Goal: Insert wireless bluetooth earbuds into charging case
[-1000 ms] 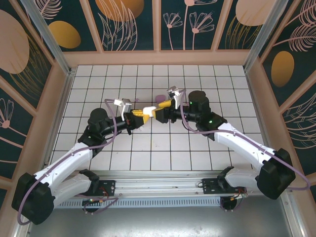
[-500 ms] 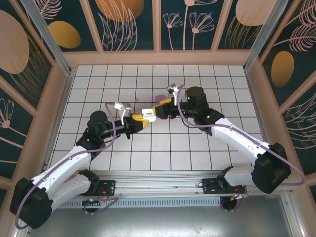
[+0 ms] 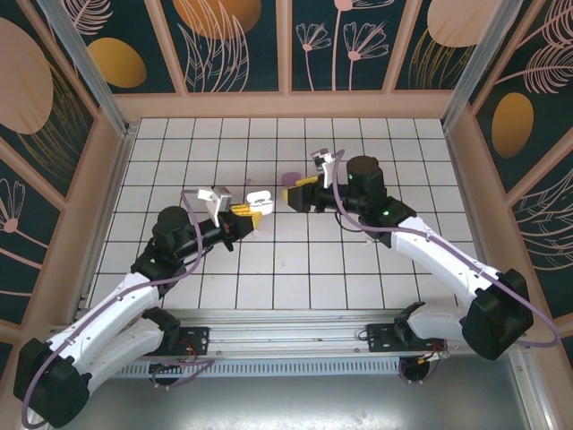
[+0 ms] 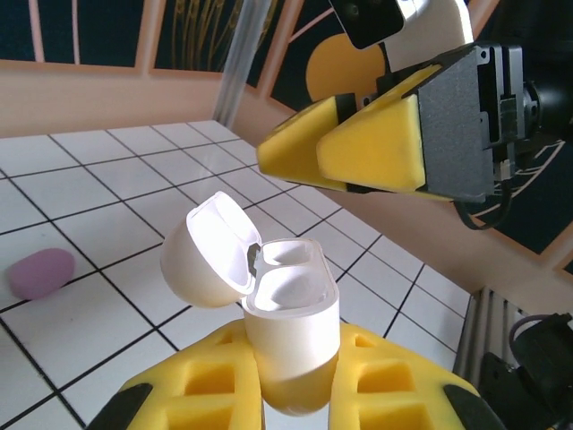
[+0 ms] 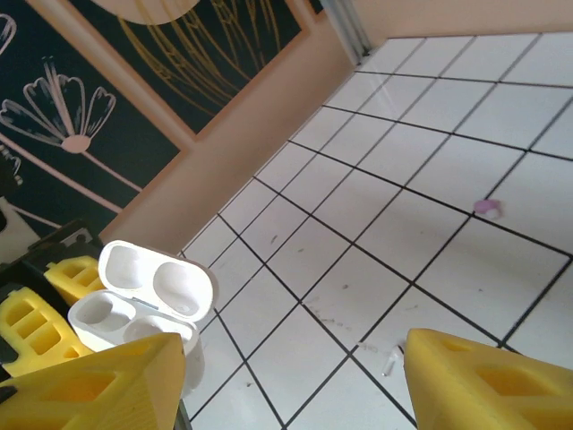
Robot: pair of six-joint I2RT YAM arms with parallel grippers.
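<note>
Left end effector (image 3: 246,210) grips white charging case (image 4: 291,313) upright, lid open.

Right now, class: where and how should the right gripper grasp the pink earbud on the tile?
Probably from straight above, pinching the pink earbud by its sides: it lies low on the tiled floor, with bare tile all round.

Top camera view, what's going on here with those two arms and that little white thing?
The left hand is shut on a white charging case, holding it up with its lid flipped open; both sockets look empty. The right hand is open and holds nothing, poised close in front of the case. A tiny pink earbud and a tiny white earbud lie on the tiled table, not yet in the case.
</note>
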